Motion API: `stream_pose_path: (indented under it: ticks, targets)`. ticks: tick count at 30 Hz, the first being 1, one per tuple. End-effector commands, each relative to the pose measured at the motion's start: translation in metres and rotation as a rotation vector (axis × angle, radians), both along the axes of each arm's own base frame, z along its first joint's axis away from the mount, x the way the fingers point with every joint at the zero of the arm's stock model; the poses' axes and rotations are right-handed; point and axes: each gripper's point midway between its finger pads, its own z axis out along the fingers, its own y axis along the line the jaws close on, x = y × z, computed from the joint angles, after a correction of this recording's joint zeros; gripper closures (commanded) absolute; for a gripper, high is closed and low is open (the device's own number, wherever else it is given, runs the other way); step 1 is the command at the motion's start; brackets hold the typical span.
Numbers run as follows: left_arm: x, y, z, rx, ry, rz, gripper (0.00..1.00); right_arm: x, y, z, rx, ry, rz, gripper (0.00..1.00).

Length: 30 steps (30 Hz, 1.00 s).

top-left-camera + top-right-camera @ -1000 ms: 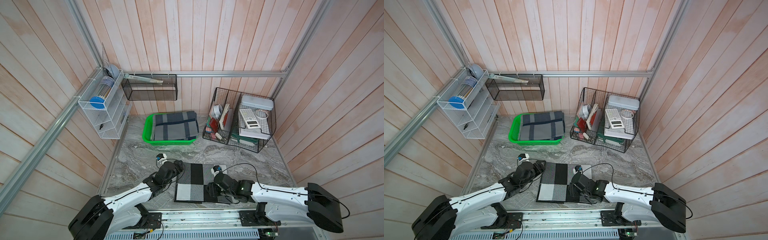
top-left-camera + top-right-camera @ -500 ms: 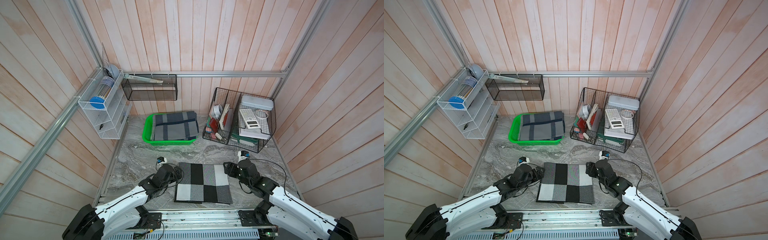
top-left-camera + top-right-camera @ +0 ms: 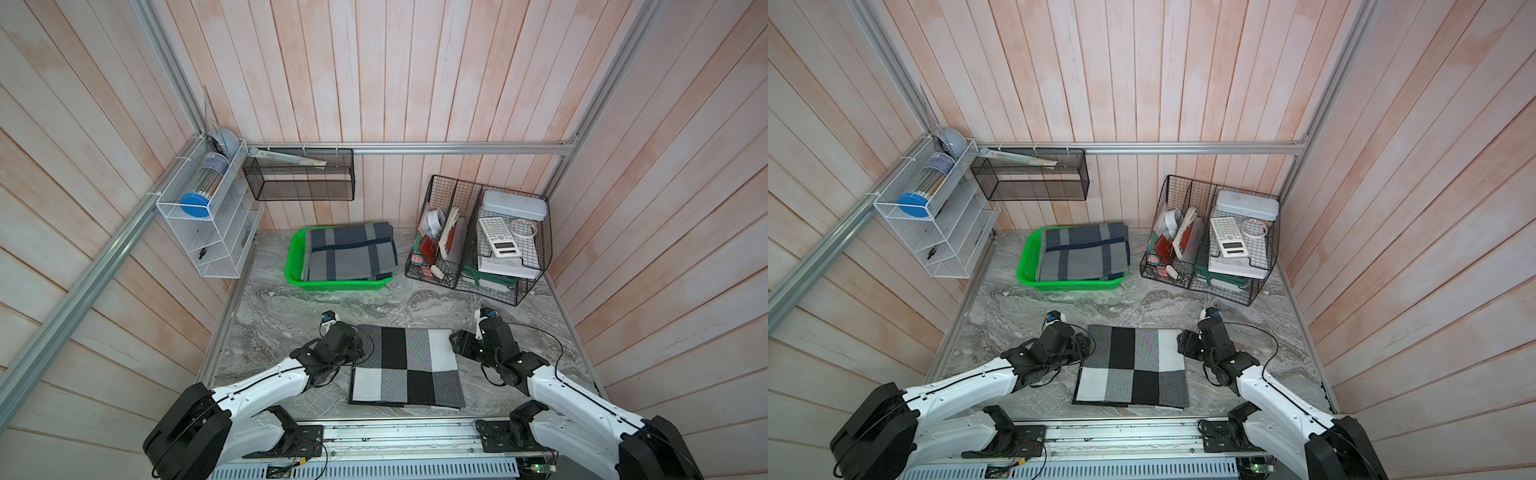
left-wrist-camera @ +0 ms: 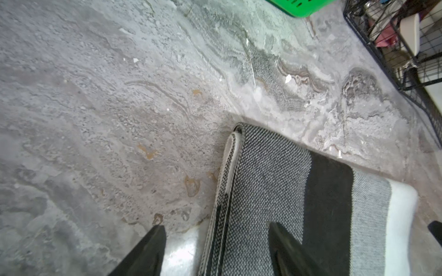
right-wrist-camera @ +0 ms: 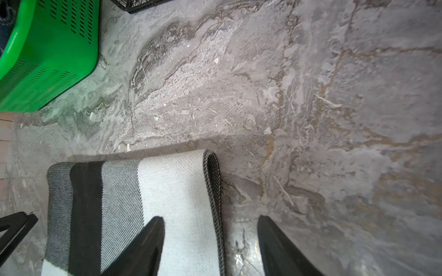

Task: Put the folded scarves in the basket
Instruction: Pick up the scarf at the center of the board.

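On the near part of the surface [image 3: 291,316], the black, grey and white checked scarf [image 3: 405,365] lies flat and folded. It is well apart from the green basket [image 3: 296,266] by the back wall. A folded blue-grey cloth [image 3: 349,251] already fills most of the basket.

One second ago the right arm reached across the scarf and covered its right part. That arm has now moved out to the right side, so the whole folded scarf is uncovered. The left arm has stayed at the left edge.

The right tool [image 5: 210,218] is now at the far right corner with its jaws wide. One finger [image 5: 143,243] is over the white square, the other is over bare stone, and the folded edge is between them. The left tool [image 4: 215,227] stands in the same way over the far left edge, also wide. Neither tool holds anything.

I judge that the folding is finished and the pick-up is being prepared. Both tools must close on their edges and lift together. If only the top layer is caught, the fold may open on the way to the basket.
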Motion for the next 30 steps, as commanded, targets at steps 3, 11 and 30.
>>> stream_pose_path:
  ticks: [3,11,30]
  targets:
    - [0.007,-0.007,-0.001,-0.020,-0.015,-0.005,0.30,0.001,0.009,-0.007,0.013,0.006,0.051,0.35]
    - [0.008,-0.013,-0.010,-0.031,0.003,-0.013,0.34,-0.005,0.012,-0.027,0.000,0.089,0.077,0.39]
    - [0.013,-0.040,-0.037,-0.086,0.070,-0.061,0.60,-0.006,0.044,-0.049,0.058,0.184,0.229,0.57]
